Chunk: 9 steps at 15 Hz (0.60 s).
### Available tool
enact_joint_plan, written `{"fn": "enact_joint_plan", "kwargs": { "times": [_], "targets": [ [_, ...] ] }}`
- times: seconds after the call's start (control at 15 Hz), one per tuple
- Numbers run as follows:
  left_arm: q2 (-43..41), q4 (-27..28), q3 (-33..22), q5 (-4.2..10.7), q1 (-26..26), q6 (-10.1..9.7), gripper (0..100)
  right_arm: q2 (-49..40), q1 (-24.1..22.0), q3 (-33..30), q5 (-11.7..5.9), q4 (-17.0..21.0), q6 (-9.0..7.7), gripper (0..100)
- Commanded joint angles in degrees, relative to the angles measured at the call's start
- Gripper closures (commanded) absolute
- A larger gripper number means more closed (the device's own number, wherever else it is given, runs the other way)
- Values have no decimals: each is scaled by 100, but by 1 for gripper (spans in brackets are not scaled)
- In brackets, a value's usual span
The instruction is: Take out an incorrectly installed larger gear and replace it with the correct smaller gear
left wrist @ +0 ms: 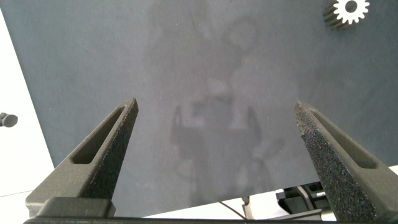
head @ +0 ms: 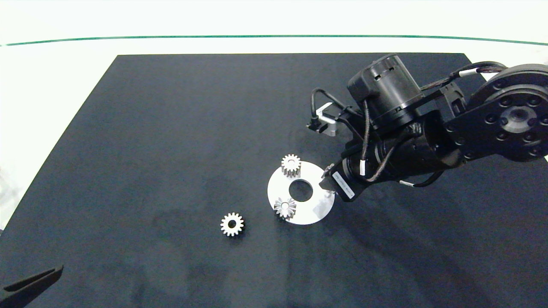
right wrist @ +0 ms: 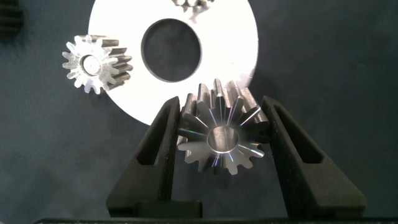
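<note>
Right gripper (right wrist: 222, 106) is clamped on the larger gear (right wrist: 224, 137), one finger on each flank and the bore facing up. It hangs at the right-hand rim of the white disc (head: 317, 209), part over the disc and part over the black mat (head: 171, 128). From above the wrist hides most of the gear, so I cannot tell whether it is seated or just clear of the surface. The smaller gear (head: 232, 224) lies loose on the mat, down and left of the disc and well apart from it. Judged from that, removal is the step in hand and fitting the replacement is still to come. Two other silver gears sit on the disc, one at the far rim (head: 291, 165) and one at the near-left rim (head: 285, 208); neither touches the held gear. To do this well, keep the gear flat, lift it clear of its pin, and carry it away from the disc. Let go only once the gear rests level, and spread the fingers without dragging teeth sideways or nudging the disc. Left gripper (left wrist: 214, 104) is parked at the near-left corner of the mat, fingers spread wide and empty, with the smaller gear (left wrist: 350, 10) well ahead of it.
</note>
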Motion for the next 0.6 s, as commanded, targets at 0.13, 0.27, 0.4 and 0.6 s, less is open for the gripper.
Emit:
{"fn": "enact_joint_plan", "kwargs": {
  "times": [0.13, 0.27, 0.4, 0.6],
  "targets": [
    [21, -26, 17, 6, -17, 4, 0, -410, -610, 151, -87, 141, -1, 72],
    [56, -43, 0, 6, -17, 13, 0, -516, -997, 432, -79, 132, 8, 72],
    [91, -123, 8, 6, -17, 21, 0, -551, -1251, 687, -43, 132, 43, 72],
    [118, -149, 17, 6, -17, 74, 0, -525, -1550, 924, 36, 79, 52, 72]
  ]
}}
